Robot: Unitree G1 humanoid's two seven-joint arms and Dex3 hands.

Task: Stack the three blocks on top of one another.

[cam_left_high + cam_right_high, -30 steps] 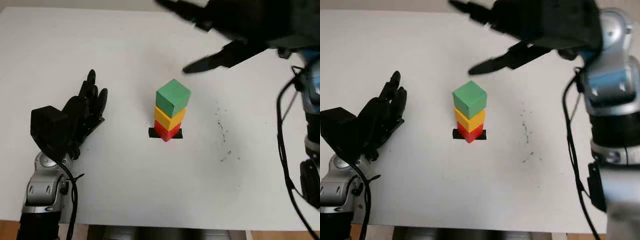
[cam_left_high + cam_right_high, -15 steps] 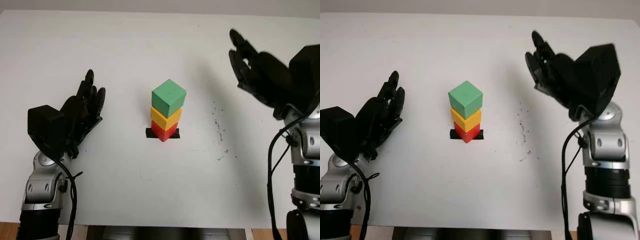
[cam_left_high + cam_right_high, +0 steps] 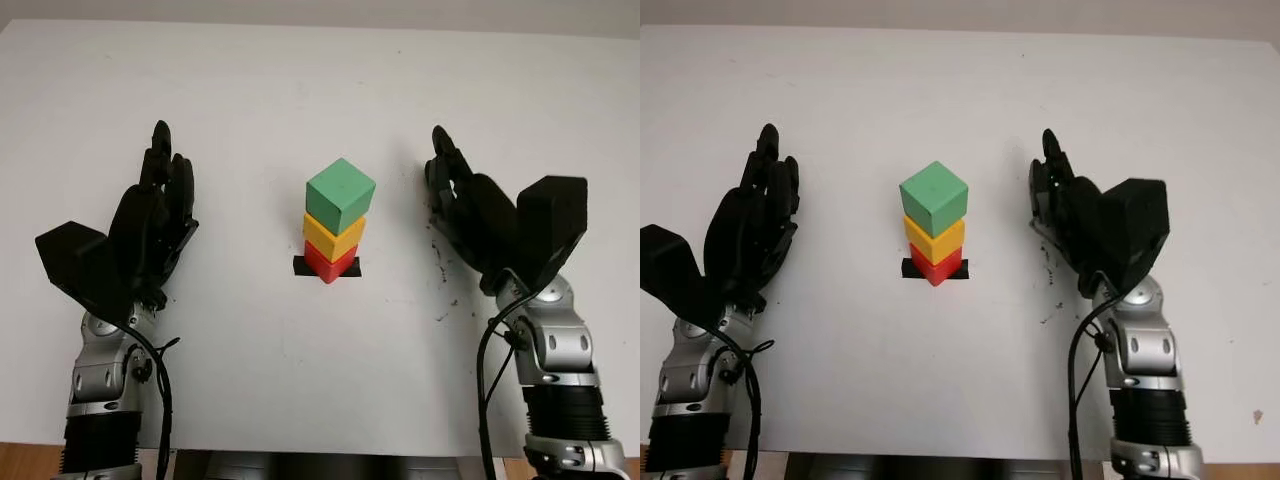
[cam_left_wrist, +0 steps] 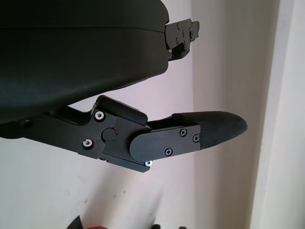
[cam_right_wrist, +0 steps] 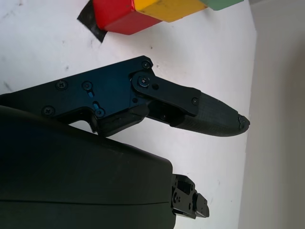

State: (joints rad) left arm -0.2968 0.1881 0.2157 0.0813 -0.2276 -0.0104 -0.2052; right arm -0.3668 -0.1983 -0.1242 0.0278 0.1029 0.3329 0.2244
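We see the green wooden cube [image 3: 340, 194] sitting squarely atop the yellow wooden cube [image 3: 335, 238] and red wooden cube [image 3: 329, 264] mid-bench [image 3: 300, 90]; our empty left hand [image 3: 150, 220] and right hand [image 3: 470, 215] flank it, and a bump could topple it.

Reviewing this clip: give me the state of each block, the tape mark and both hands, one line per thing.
Green wooden cube: top of stack, in line with the yellow one.
Yellow wooden cube: middle, on the red.
Red wooden cube: bottom, sitting on the tape.
Black tape mark: stuck to white table, partly covered.
Left hand: open, left of stack.
Right hand: open, right of stack.
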